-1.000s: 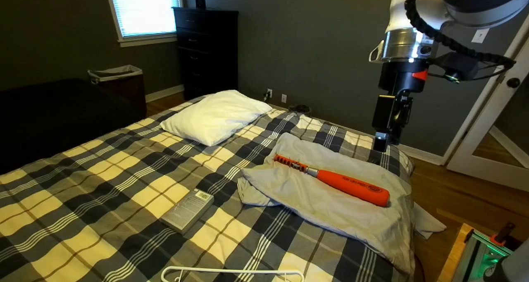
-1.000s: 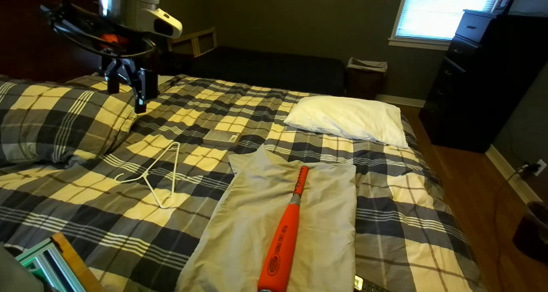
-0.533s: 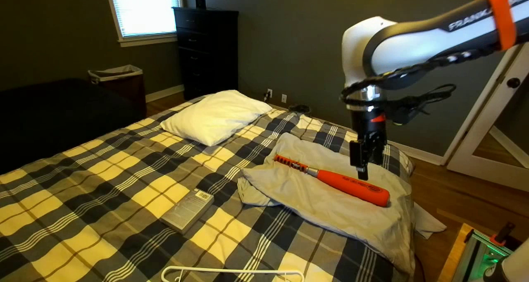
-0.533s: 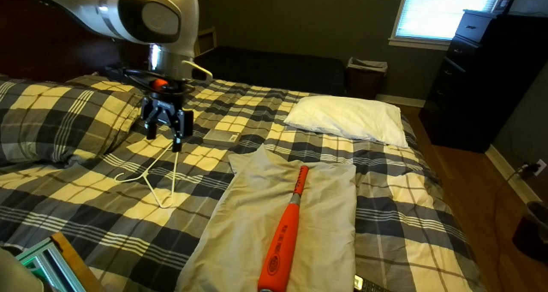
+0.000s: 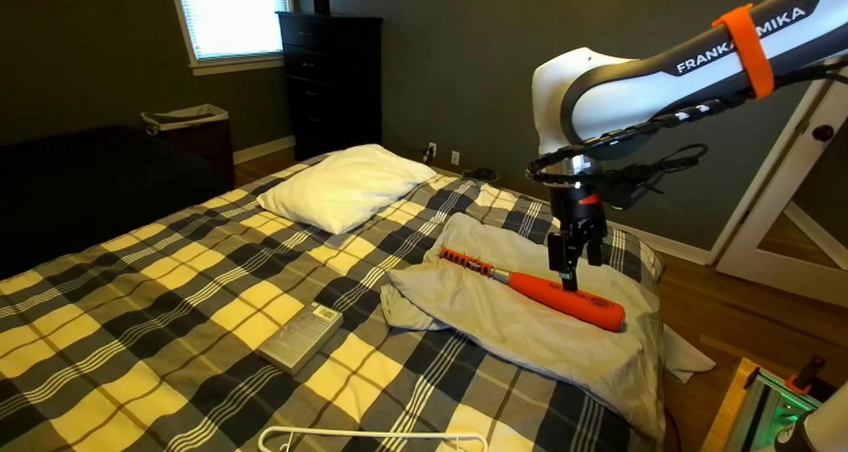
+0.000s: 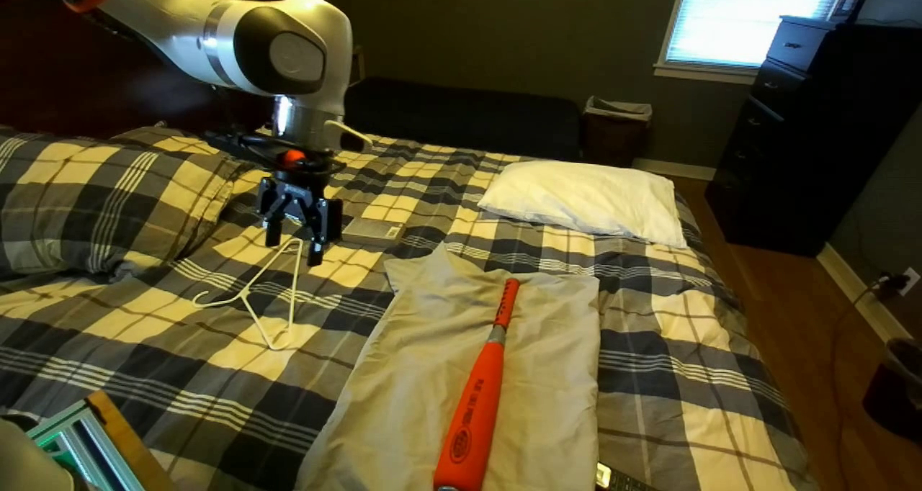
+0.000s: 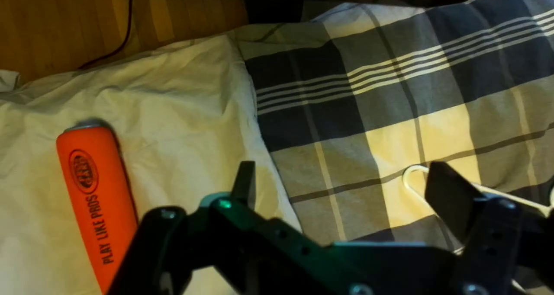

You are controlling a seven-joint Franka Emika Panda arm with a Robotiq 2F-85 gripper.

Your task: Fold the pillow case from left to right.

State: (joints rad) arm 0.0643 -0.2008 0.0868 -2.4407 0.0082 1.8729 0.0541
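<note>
The pillow case (image 6: pixel 403 376), a wrinkled grey-beige cloth, lies spread on the plaid bed, with a corner creased at its far end in an exterior view. On top of it rests an orange-red bat (image 5: pixel 563 297). My gripper (image 5: pixel 582 273) hangs above the bed, pointing down and open, with nothing between its fingers. From another angle the gripper (image 6: pixel 294 248) appears left of the cloth, over the hanger. In the wrist view the gripper (image 7: pixel 344 171) straddles the side edge of the pillow case (image 7: pixel 186 148); one finger appears over the cloth, the other over the hanger.
A white hanger (image 6: pixel 292 296) lies beside the cloth. Farther back are a grey box (image 5: pixel 301 336) and a plump white pillow (image 5: pixel 351 187). A remote (image 6: pixel 619 480) is partly in view by the cloth. A wood-edged metal frame (image 6: pixel 115 433) stands at the bedside.
My arm has come down and swung in over the bed: the gripper moved down and left in an exterior view, down and right from another angle. Jaws stayed open; the cloth lies as before.
</note>
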